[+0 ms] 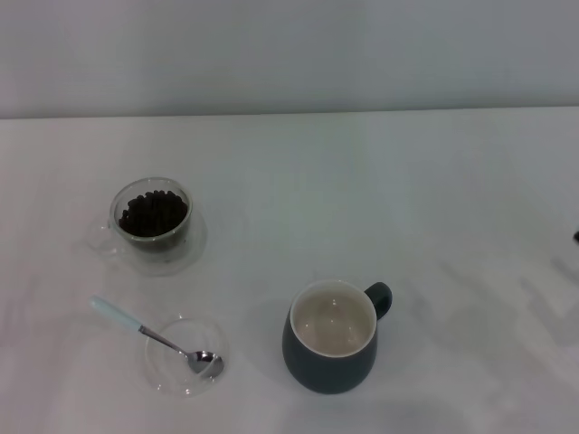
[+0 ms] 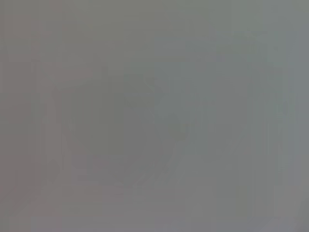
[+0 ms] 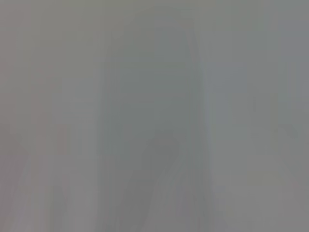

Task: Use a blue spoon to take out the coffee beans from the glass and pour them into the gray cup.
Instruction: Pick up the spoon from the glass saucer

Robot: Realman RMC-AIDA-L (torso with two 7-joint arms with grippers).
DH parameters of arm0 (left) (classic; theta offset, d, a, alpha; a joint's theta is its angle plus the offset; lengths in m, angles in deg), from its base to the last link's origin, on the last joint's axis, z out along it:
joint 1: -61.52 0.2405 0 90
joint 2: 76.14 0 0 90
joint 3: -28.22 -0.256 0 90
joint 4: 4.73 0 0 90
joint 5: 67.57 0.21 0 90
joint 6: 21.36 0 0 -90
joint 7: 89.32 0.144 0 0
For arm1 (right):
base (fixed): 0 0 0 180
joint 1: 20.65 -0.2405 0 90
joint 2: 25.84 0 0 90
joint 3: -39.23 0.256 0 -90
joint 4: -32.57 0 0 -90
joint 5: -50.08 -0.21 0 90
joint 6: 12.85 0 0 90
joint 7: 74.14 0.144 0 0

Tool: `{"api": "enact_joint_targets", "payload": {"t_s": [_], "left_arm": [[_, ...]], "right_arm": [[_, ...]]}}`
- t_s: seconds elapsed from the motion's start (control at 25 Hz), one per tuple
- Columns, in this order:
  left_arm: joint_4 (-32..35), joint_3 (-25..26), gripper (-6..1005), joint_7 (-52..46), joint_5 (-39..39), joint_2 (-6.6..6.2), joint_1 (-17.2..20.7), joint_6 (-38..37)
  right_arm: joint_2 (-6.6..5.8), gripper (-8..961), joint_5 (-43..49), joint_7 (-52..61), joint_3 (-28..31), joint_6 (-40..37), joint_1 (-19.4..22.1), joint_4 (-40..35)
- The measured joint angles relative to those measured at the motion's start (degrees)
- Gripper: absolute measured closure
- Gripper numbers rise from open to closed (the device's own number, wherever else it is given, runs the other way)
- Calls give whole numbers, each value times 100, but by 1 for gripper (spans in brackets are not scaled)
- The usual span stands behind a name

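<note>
Neither pincer is shown in the head view, and both wrist views give only blank grey, so whether either is wide, narrow or holding anything cannot be told, and places relative to them cannot be fixed. On the white table (image 1: 434,181) the gray cup (image 1: 331,336) is seen empty nearest the robot, the glass (image 1: 152,221) with the coffee beans (image 1: 154,212) lies farther off to its left, and the blue spoon (image 1: 154,336) is rested with its bowl in a clear dish (image 1: 176,380) untouched. The task is judged not yet begun; a reach to the pale handle, probably by the left arm, is called for first.
</note>
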Motion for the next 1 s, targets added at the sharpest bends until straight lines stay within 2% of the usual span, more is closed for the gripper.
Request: {"api": "enact_joint_targets", "payload": {"t_s": [0.12, 0.32, 0.52, 0.76, 1.0], "left_arm": [[-6, -369, 181, -826, 2, -5, 40, 10], [-70, -1296, 182, -2277, 4, -51, -35, 171], [-79, -1822, 182, -3555, 4, -41, -76, 444], [-334, -2369, 182, -4303, 3, -11, -159, 817], [-643, -2483, 182, -4340, 1, -5, -182, 933]], "right_arm": [[-103, 341, -35, 11, 176, -37, -203, -5], [-273, 341, -69, 27, 524, -204, -407, -25], [-424, 341, -72, 3, 720, -256, -576, -29], [-516, 342, -76, -57, 723, -129, -777, 27], [-520, 342, -129, -142, 720, -16, -820, -19]]}}
